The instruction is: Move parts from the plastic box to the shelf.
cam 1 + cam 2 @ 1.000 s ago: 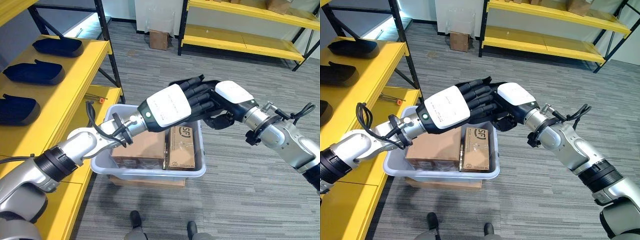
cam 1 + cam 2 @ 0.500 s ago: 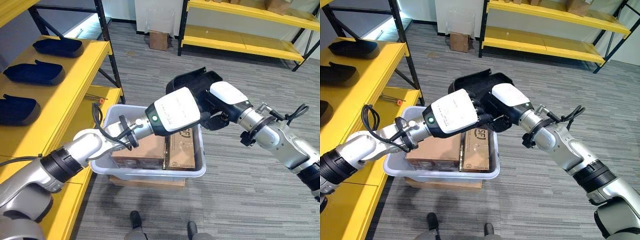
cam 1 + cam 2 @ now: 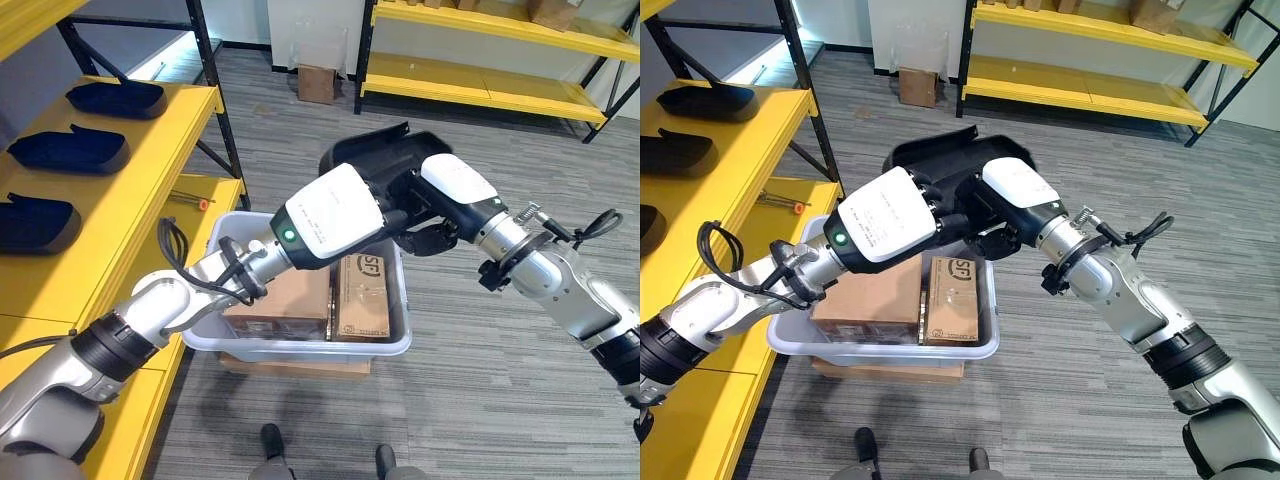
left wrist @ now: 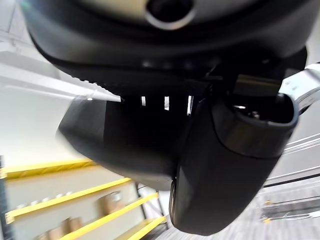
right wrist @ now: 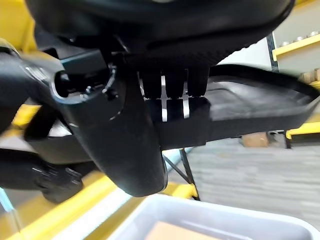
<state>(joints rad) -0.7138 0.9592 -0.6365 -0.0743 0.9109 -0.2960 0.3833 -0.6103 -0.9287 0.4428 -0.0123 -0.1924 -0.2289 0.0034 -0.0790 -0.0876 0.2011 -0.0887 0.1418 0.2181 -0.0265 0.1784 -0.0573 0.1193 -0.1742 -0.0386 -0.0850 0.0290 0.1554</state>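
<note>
On the yellow shelf (image 3: 150, 150) at far left lie three dark parts (image 3: 70, 148) in a row. The left robot hand (image 3: 335, 215) grips one side of a black moulded part (image 3: 385, 155), its fingers curled onto the underside. The part is held in the air above the grey plastic box (image 3: 300, 345), which holds cardboard boxes (image 3: 290, 295). The part's long axis runs roughly side to side between the robot hands, lying fairly flat. The right robot hand (image 3: 450, 195) clasps the opposite side, fingers curled against it.
</note>
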